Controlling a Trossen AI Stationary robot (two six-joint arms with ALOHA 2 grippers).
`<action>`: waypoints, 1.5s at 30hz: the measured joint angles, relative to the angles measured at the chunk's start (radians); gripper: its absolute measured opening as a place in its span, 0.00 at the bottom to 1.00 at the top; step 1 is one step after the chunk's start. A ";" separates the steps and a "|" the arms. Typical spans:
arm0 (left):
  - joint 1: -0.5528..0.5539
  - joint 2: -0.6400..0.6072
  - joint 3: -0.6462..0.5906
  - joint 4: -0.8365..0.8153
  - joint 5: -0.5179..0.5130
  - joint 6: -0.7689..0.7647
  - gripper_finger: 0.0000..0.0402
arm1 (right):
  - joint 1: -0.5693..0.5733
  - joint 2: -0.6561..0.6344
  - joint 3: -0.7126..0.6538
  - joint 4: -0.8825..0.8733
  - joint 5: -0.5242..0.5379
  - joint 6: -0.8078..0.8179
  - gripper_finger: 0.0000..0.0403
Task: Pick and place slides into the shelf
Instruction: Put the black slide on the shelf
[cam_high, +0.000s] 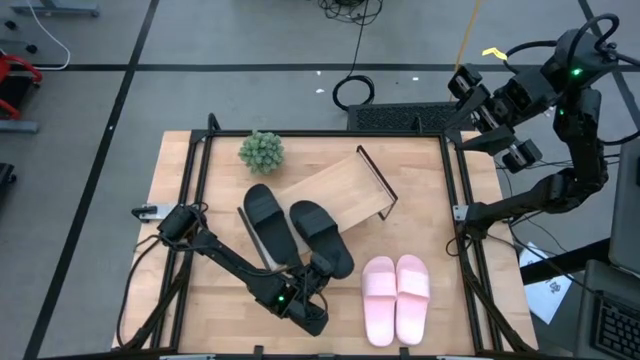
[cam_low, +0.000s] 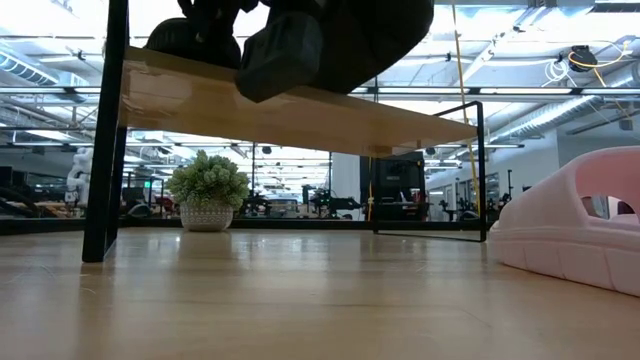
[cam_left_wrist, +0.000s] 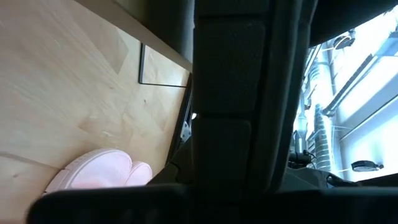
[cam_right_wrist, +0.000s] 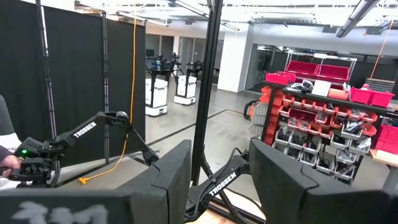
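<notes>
A: Nearest first. Left arm?

B: Left gripper sits at the heel of the right-hand black slide, fingers closed down on that heel. In the left wrist view the black sole fills the middle of the frame, so the pads themselves are hidden.

A: Pink ones?

B: Pink pair lies side by side on the table, front right, touching each other, just right of the left gripper. One shows big at the right edge of the low view.

A: Other black slide?

B: Left black slide rests on the near end of the shelf, toe toward the plant. The held slide lies beside it, also over the shelf's near end.

A: Shelf position?

B: Mid-table, set at a diagonal, black wire frame at its far end.

A: Farther back?

B: Small potted plant near the back left, well apart from the pink pair.

A: Right arm?

B: Right gripper is parked up off the back right corner, fingers apart, holding nothing.
</notes>
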 joint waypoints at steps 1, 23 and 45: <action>0.000 0.000 0.000 0.000 0.000 0.000 0.17 | 0.000 0.000 0.000 0.000 0.000 0.000 0.37; -0.012 0.000 0.001 0.177 -0.105 0.101 0.55 | 0.000 0.000 0.000 0.000 -0.001 0.000 0.37; 0.007 0.000 0.001 0.178 0.040 0.045 0.59 | 0.000 -0.001 0.000 0.001 -0.003 0.001 0.37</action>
